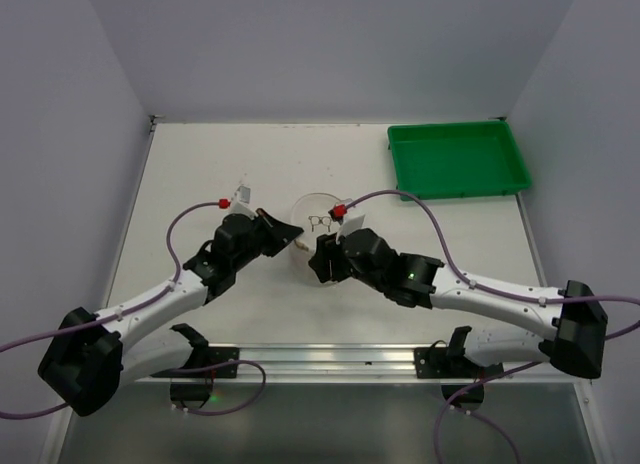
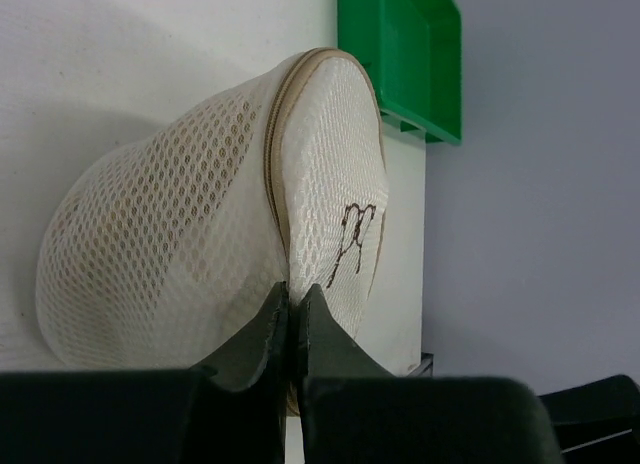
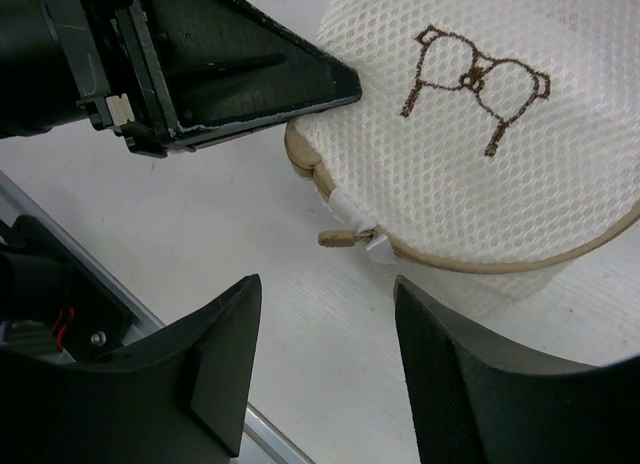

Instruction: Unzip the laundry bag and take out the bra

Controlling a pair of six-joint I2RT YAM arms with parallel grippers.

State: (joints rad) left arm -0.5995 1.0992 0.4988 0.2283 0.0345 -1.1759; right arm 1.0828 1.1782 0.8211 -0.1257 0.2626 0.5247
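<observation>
The laundry bag (image 1: 318,216) is a round cream-white mesh pouch with a tan zip round its rim and a small dark bra drawing on its top face. It stands mid-table between the two grippers. My left gripper (image 2: 293,290) is shut on the bag's (image 2: 200,234) rim at the zip seam, on its left side (image 1: 290,235). My right gripper (image 3: 328,284) is open and empty, just near of the bag (image 3: 480,134). The tan zip pull (image 3: 340,238) hangs from the bag's rim just beyond its fingertips. The bra itself is hidden.
A green rectangular tray (image 1: 458,158) sits at the back right and also shows in the left wrist view (image 2: 400,54). The left gripper's black fingers (image 3: 250,79) lie close to the right gripper. A metal rail (image 1: 320,359) runs along the near table edge.
</observation>
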